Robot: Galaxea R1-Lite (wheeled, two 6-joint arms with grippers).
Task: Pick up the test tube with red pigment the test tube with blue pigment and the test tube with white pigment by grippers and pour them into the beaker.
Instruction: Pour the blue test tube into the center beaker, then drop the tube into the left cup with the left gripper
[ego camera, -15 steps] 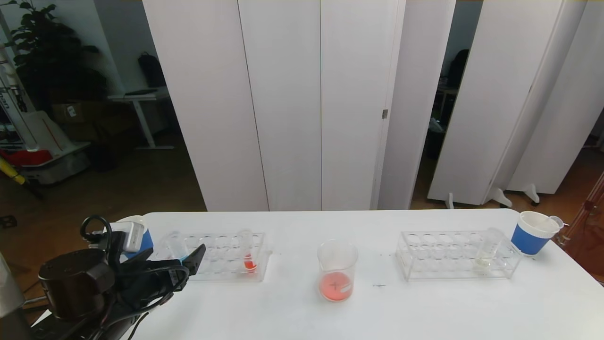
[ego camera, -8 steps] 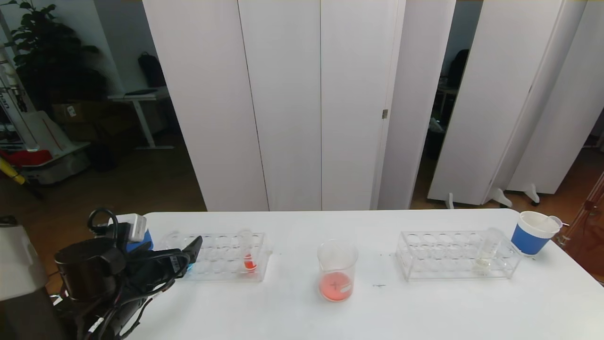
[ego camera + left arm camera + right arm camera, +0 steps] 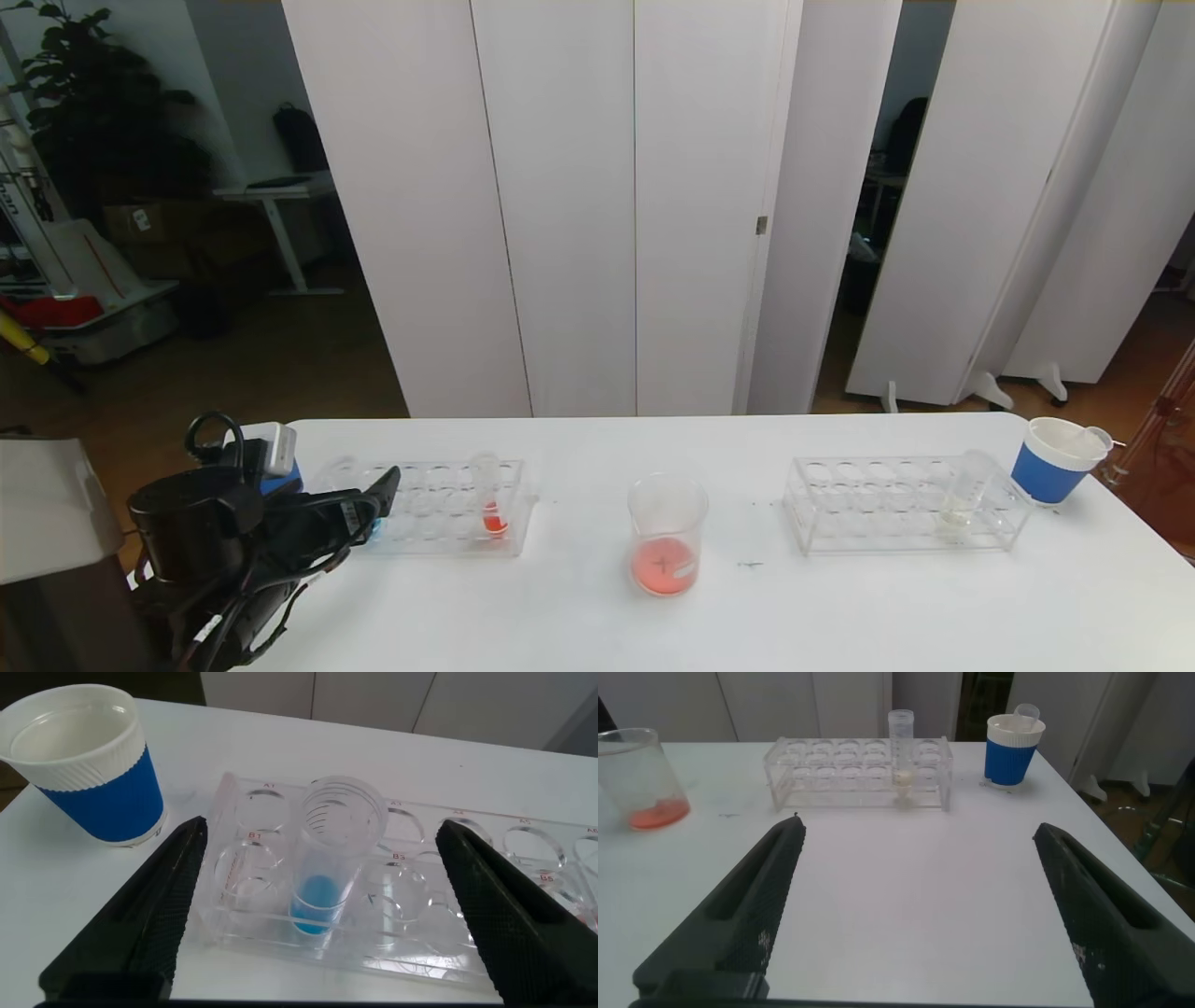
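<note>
The test tube with blue pigment [image 3: 322, 873] stands upright in the left end of a clear rack [image 3: 411, 952]. My left gripper [image 3: 322, 829] is open, with one finger on either side of the tube and apart from it. In the head view the left gripper [image 3: 378, 499] covers that end of the left rack [image 3: 439, 537]. A tube with red pigment [image 3: 489, 504] stands in the same rack. The beaker [image 3: 666, 534] in the middle holds orange-red liquid. The test tube with white pigment [image 3: 962, 499] stands in the right rack [image 3: 868, 532]. My right gripper [image 3: 915, 831] is open over bare table.
One blue-and-white paper cup [image 3: 84, 761] stands just left of the left rack. Another cup [image 3: 1060, 459] sits at the table's far right corner, near the edge. The right wrist view shows the white tube [image 3: 901, 747], that cup [image 3: 1013, 749] and the beaker [image 3: 640, 779].
The left arm's body has shifted a little to the right. Its fingertips stay at the left end of the left rack. Nothing has been gripped.
</note>
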